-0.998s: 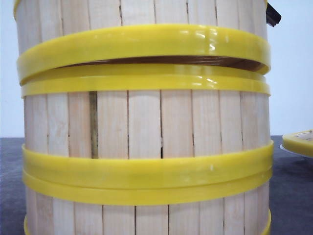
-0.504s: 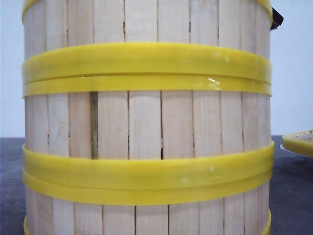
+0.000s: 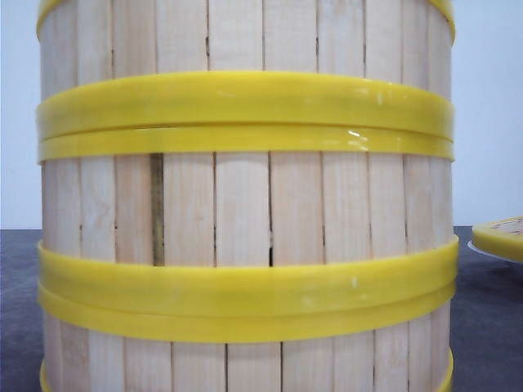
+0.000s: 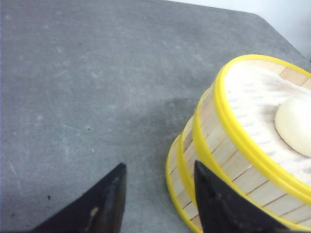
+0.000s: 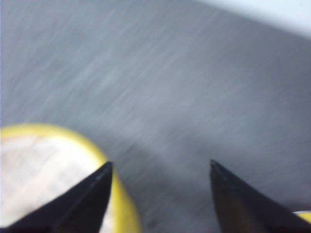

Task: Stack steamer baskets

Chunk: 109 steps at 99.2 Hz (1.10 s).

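Note:
A stack of steamer baskets (image 3: pixel 245 204) fills the front view, their yellow rim bands sitting flush on one another. In the left wrist view the stack (image 4: pixel 228 150) stands on the grey table, and a white bun (image 4: pixel 296 124) lies in its top basket. My left gripper (image 4: pixel 159 165) is open beside the stack with only table between its fingers; one finger (image 4: pixel 214 204) is close to the stack's wall. My right gripper (image 5: pixel 160 162) is open and empty over the table in a blurred view. A yellow-rimmed basket (image 5: pixel 53 145) lies under one of its fingers (image 5: pixel 82 204).
Another yellow-rimmed basket (image 3: pixel 500 235) shows at the right edge of the front view, with a pale edge under it. A grey table (image 4: pixel 73 73) stretches away from the stack. A pale wall stands behind it.
The top basket, tilted with a gap a second ago, has settled flush on the stack. The dark gripper part at the upper right of the front view has gone out of sight.

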Each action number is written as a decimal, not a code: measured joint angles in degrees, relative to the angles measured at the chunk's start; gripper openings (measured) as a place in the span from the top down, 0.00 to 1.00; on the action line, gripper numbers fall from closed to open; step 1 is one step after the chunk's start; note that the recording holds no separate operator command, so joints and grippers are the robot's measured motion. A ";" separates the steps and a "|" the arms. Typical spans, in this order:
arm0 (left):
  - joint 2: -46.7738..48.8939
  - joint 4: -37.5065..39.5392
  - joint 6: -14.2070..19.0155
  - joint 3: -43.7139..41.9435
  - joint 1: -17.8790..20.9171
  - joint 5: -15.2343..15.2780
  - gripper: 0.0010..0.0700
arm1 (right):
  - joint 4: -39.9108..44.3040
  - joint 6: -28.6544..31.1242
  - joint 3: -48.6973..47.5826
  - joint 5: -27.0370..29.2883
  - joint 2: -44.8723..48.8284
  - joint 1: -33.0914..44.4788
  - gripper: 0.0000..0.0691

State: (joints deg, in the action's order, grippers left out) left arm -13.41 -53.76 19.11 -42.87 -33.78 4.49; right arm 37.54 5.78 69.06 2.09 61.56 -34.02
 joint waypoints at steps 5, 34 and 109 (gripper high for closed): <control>0.00 0.02 -0.04 0.00 0.00 0.09 0.64 | -0.09 -0.02 0.11 2.10 -1.73 1.29 0.52; 0.00 0.24 -1.11 0.00 0.00 0.09 0.64 | 8.87 0.02 0.11 2.49 -3.39 16.41 0.54; 0.00 -0.28 -3.02 0.00 0.00 0.09 0.64 | 18.32 -0.02 0.09 -6.16 18.95 38.29 0.55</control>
State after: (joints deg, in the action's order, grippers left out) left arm -13.41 -54.04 16.10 -42.87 -33.78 4.58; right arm 55.86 5.76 69.14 -4.08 80.51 4.27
